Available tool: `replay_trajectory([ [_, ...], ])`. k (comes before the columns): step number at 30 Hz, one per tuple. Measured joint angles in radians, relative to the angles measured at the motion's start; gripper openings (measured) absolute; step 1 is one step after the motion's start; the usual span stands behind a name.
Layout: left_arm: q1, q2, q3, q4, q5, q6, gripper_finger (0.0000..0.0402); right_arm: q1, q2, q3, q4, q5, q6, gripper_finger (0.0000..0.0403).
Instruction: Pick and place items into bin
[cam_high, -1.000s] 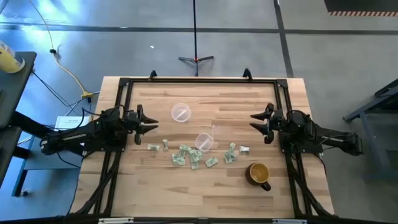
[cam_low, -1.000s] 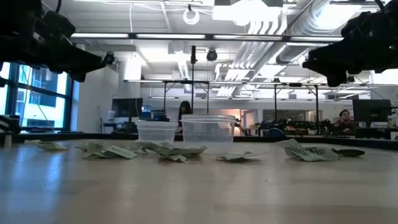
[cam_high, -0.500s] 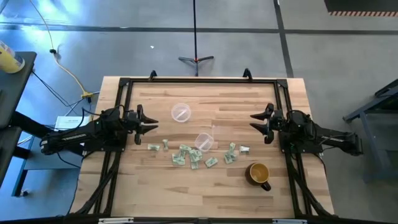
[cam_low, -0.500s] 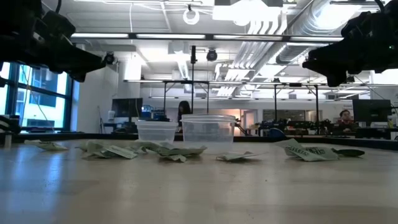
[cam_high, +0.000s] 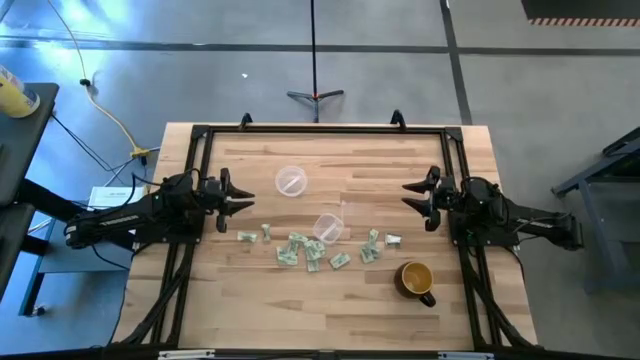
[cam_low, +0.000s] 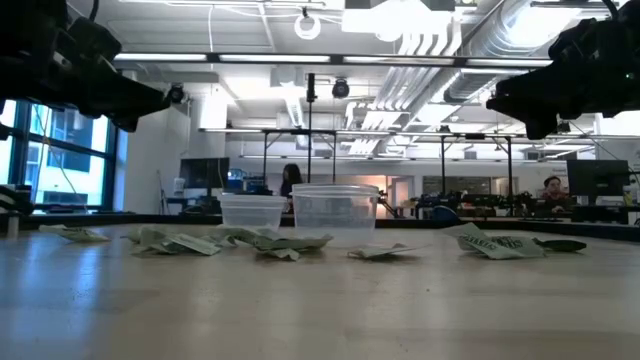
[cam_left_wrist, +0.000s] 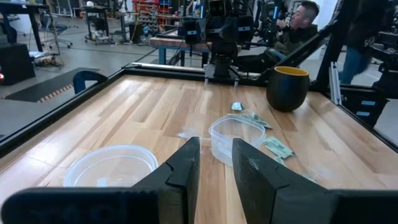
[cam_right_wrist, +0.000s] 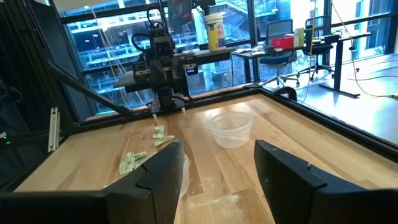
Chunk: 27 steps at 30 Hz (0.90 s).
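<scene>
The bin, a small clear plastic cup (cam_high: 328, 226), stands upright on its base near the table's middle; it also shows in the low view (cam_low: 335, 212) and in the left wrist view (cam_left_wrist: 236, 138). Several pale green and white items (cam_high: 312, 252) lie flat on the wood just near of the cup, in a loose row (cam_low: 190, 243). My left gripper (cam_high: 247, 206) hovers open to the left of them, its fingers a narrow gap apart (cam_left_wrist: 216, 142). My right gripper (cam_high: 406, 197) hovers open, to the right (cam_right_wrist: 219, 146). Both are above the table and hold nothing.
A second clear round tub (cam_high: 291, 182) lies beyond the cup, toward the far left. A black mug with a mustard-yellow inside (cam_high: 415, 279) stands near the near right corner. A black frame (cam_high: 320, 129) runs along the table's edges. People show in the room behind.
</scene>
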Motion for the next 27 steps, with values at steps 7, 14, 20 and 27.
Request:
replay_trajectory([
  [7, 0.000, 0.000, 0.000, 0.008, -0.038, 0.096, 0.0129, -0.001, 0.000, 0.002, -0.019, 0.041, -0.375, 0.0190],
  [14, 0.000, 0.000, 0.000, 0.013, -0.112, 0.173, 0.0129, -0.001, 0.000, 0.002, -0.013, 0.080, -0.515, 0.0189],
  [20, 0.000, 0.000, 0.000, 0.206, 0.052, -0.475, 0.0129, 0.000, 0.000, 0.001, 0.073, -0.036, -0.026, 0.0190],
  [27, 0.000, 0.000, 0.000, 0.345, -0.106, -0.790, 0.0129, 0.000, 0.000, 0.000, 0.334, 0.095, 0.611, 0.0190],
])
